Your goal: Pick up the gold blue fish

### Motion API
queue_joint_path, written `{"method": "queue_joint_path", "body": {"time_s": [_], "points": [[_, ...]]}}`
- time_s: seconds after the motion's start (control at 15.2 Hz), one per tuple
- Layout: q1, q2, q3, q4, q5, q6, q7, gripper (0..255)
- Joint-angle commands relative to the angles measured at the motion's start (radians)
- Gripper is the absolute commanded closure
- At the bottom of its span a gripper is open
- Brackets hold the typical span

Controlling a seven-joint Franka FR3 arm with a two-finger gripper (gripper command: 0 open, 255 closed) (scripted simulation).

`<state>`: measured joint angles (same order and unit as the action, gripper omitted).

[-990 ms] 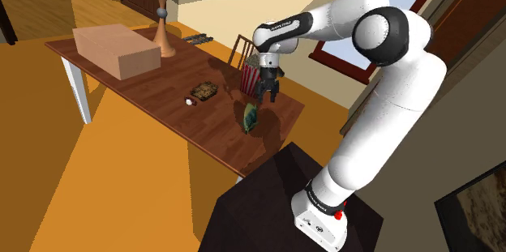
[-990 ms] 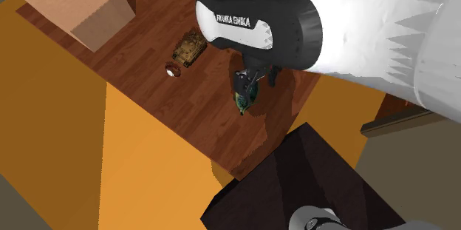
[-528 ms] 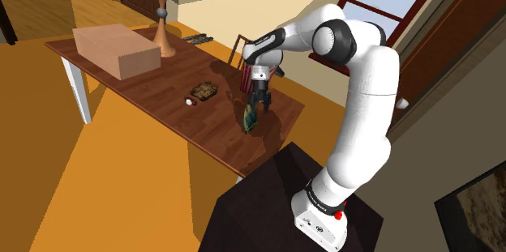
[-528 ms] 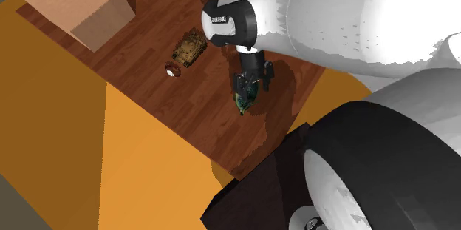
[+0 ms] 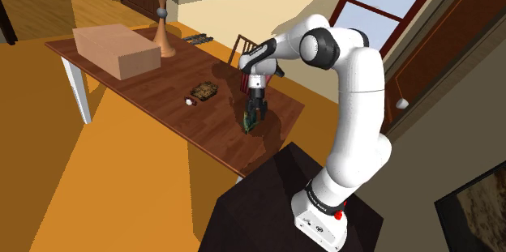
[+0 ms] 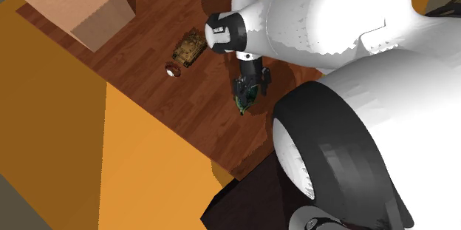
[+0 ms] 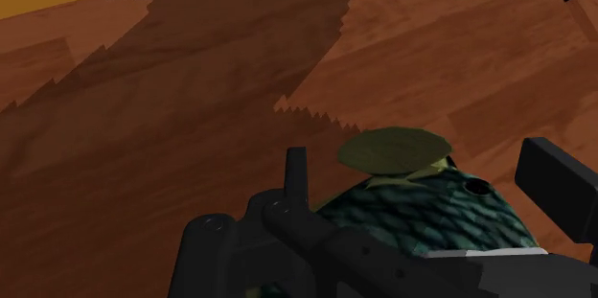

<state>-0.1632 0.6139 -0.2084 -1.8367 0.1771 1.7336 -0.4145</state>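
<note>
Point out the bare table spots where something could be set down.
The table is bare between the cardboard box and the toy tank, and between the small ball and the fish. It is crowded at the fish, where the gripper hangs.

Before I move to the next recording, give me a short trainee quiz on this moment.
1. True or false: the fish is on the floor.
2. Fill in: the claw hangs right at the ____.
3. What stands next to the lamp?
Key: 1 false, it is on the table; 2 fish; 3 the box.
</note>
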Motion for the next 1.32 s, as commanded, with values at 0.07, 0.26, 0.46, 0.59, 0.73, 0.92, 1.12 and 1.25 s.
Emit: {"method": "queue_joint_path", "body": {"time_s": [0.07,0.26,0.46,0.59,0.73,0.92,1.12,1.25], "points": [[-0.002,0.012,0.001,-0.004,0.002,0.016,-0.004,0],[-0.002,0.01,0.0,-0.006,0.002,0.016,-0.004,255],[-0.002,0.01,0.0,-0.007,0.001,0.016,-0.004,255],[-0.002,0.01,0.0,-0.007,0.001,0.016,-0.004,255],[-0.002,0.012,0.001,-0.004,0.002,0.016,-0.004,255],[0.001,-0.019,-0.003,-0.008,-0.004,-0.01,0.001,255],[0.003,-0.048,-0.006,-0.01,-0.01,-0.038,0.005,255],[0.005,-0.068,-0.009,-0.01,-0.014,-0.056,0.008,255]]}}
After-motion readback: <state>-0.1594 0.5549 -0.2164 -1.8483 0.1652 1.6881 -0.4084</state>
